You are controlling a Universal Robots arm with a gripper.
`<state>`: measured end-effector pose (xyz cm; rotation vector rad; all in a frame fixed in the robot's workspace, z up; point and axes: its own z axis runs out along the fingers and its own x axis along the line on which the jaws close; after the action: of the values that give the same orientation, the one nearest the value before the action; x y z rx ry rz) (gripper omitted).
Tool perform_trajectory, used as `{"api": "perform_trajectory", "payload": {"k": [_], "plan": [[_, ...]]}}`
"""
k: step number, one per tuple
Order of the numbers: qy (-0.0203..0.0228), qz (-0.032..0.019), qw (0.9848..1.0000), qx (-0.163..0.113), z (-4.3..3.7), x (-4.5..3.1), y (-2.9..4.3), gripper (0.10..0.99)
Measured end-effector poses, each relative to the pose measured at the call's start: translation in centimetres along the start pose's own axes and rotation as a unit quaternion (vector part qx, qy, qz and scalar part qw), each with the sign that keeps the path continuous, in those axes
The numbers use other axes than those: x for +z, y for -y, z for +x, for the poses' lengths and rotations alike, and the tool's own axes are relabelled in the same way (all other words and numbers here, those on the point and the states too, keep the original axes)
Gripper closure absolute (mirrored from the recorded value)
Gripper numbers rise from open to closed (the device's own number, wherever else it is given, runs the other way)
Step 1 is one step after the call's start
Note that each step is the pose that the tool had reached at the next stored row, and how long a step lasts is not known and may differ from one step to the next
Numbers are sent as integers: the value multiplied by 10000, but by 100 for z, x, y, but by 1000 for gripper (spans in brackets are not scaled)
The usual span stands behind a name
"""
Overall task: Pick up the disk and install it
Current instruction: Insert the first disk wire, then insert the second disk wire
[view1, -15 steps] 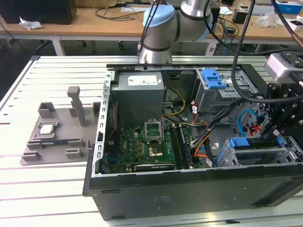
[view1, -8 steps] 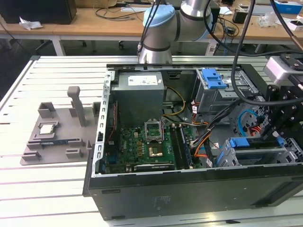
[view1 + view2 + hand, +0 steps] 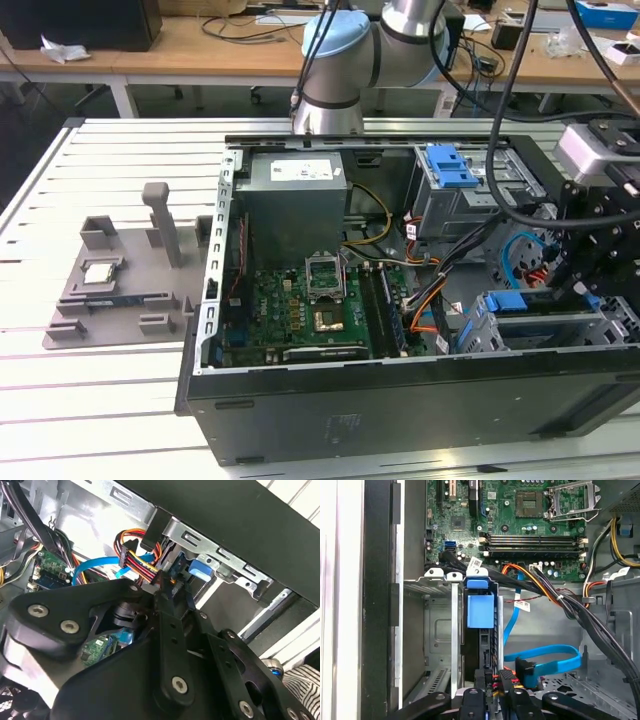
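The disk (image 3: pixel 480 611) stands on edge in the metal bay (image 3: pixel 437 630) at the case's front corner, its blue plastic rail and tab facing the first wrist camera. In the exterior view the disk (image 3: pixel 535 303) lies in the lower bay at that view's right. My gripper (image 3: pixel 493 680) hangs just over the disk's cable end, beside a plug with red, orange and yellow wires (image 3: pixel 137 560). The black gripper (image 3: pixel 580 290) reaches down into the case there, and its tip (image 3: pixel 162 587) is close to the blue tab (image 3: pixel 200 570).
A blue data cable (image 3: pixel 545 662) and black cable bundles (image 3: pixel 580 615) run close by the gripper. The green motherboard (image 3: pixel 310 300), grey power supply (image 3: pixel 295 185) and a cage with a blue latch (image 3: pixel 455 170) share the case. A grey fixture (image 3: pixel 110 280) lies outside, at the exterior view's left.
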<state>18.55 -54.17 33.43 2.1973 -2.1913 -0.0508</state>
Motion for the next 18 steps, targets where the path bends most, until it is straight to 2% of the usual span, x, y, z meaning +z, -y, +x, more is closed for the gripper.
{"api": "perform_trajectory", "payload": {"k": [1,2,4,6,9,18], "plan": [[2,1,10000,0,0,-27,-1,843],[-4,5,10000,0,-11,-135,-7,843],[-10,7,10000,0,-24,-212,-11,859],[-26,10,10000,1,-47,-338,-17,984],[-39,13,10000,2,-63,-439,-22,980],[-38,13,10000,2,-63,-461,-23,980]]}}
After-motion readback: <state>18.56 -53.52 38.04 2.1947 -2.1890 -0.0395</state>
